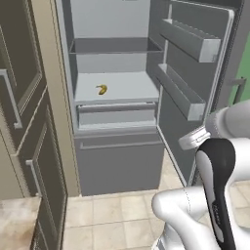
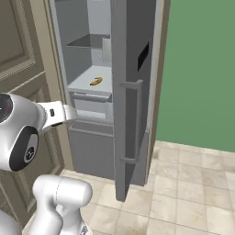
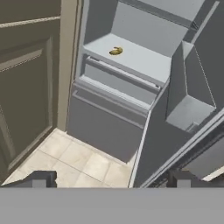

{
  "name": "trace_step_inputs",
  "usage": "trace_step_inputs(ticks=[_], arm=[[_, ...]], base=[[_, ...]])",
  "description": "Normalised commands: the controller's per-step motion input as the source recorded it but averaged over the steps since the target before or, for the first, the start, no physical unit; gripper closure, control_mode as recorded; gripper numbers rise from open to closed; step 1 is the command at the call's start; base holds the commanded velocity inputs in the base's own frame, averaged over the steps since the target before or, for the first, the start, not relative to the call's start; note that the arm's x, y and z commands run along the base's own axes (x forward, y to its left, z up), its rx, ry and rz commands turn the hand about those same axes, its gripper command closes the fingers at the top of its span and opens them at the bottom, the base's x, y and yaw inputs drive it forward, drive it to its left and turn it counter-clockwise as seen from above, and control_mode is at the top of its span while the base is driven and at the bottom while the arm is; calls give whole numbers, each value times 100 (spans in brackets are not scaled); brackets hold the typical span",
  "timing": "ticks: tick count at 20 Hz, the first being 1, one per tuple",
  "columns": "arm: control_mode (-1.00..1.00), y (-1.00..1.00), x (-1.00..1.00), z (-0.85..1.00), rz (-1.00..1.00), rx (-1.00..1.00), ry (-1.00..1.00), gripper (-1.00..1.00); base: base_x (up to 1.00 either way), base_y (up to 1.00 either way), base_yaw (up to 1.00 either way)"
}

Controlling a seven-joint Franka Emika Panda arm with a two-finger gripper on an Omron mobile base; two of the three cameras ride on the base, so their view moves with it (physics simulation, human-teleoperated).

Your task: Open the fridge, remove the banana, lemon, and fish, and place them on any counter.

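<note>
The grey fridge (image 1: 117,161) stands open, its door (image 2: 133,92) swung out to the right. A small yellow-brown banana (image 1: 102,89) lies alone on the pale middle shelf (image 1: 132,88); I also see the banana (image 2: 96,81) from the right and the banana (image 3: 116,51) through the hand camera. My gripper (image 3: 112,180) is open and holds nothing. It hangs in front of the fridge, short of the shelf, above the floor. The lemon and the fish are out of view.
A corner of the speckled counter (image 1: 14,224) shows at the lower left. Tall beige panelled cabinets (image 1: 24,122) flank the fridge on the left. Door bins (image 1: 183,93) jut inward from the open door. Tiled floor (image 1: 122,210) lies below.
</note>
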Motion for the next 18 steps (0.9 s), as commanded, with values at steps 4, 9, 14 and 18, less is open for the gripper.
trace_step_inputs(ticks=[4,9,14,18], arm=[[100,0,0,0,0,0,0,-100],[100,0,0,0,0,0,0,-100],[100,0,0,0,0,0,0,-100],[100,0,0,0,0,0,0,-100]], base=[[67,40,-7],[56,28,-7],[56,9,-7],[56,18,-8]])
